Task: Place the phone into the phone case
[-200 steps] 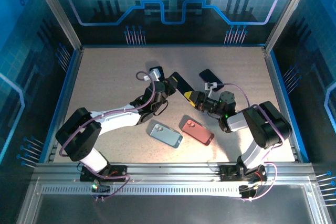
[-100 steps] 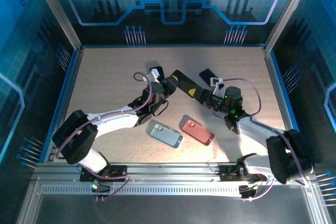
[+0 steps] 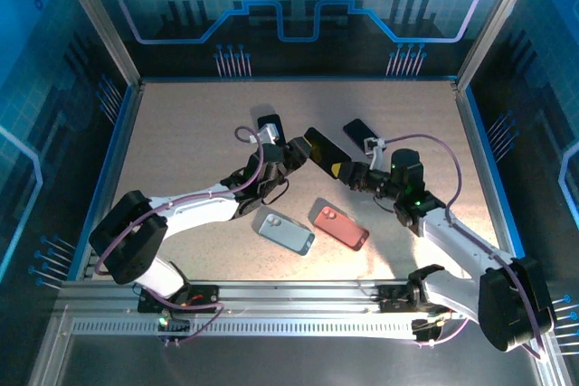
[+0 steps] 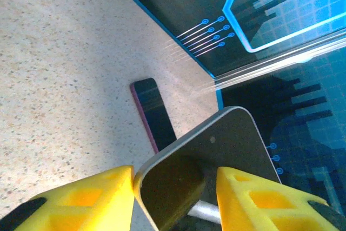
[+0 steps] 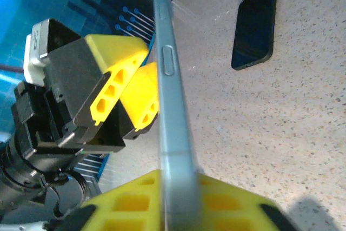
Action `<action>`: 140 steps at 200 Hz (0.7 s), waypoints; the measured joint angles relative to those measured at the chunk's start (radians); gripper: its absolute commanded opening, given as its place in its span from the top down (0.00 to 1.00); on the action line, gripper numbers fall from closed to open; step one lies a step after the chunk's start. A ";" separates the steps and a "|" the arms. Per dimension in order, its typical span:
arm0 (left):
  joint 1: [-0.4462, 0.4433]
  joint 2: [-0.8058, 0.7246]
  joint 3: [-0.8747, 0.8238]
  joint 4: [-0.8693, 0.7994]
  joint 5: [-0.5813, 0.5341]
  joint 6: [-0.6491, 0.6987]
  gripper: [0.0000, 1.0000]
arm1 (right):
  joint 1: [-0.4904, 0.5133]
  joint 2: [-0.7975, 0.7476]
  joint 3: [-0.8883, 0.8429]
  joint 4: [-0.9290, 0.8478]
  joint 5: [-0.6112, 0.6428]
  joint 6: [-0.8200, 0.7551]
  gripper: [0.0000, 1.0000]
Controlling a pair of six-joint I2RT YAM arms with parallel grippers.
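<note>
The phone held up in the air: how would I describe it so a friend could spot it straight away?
On the speckled table, look to the middle, where the two arms meet. The phone is the dark slab tilted up off the surface, gripped at one end by the right arm's yellow fingers. The two other dark phones lie flat.

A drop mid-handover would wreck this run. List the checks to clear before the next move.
1. Grip: right gripper shut on the held phone, ok.
2. Release: left gripper fingers apart beside the phone, ok; clear of it, cannot tell.
3. Height: held phone off the table, ok.
4. Target: grey case lies flat, nothing on it, ok.
5. Opening of grey case faces up: cannot tell.
6. Spacing: coral case apart from the grey one, ok.
</note>
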 measured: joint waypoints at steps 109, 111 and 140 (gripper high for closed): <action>0.000 -0.012 -0.012 -0.089 0.000 0.050 0.64 | -0.005 -0.045 0.011 -0.231 0.010 -0.085 1.00; 0.000 -0.013 -0.012 -0.098 0.000 0.052 0.65 | -0.005 -0.047 0.011 -0.238 0.010 -0.087 1.00; 0.000 -0.047 -0.012 -0.221 0.020 0.096 0.84 | -0.033 -0.093 0.048 -0.387 0.035 -0.137 1.00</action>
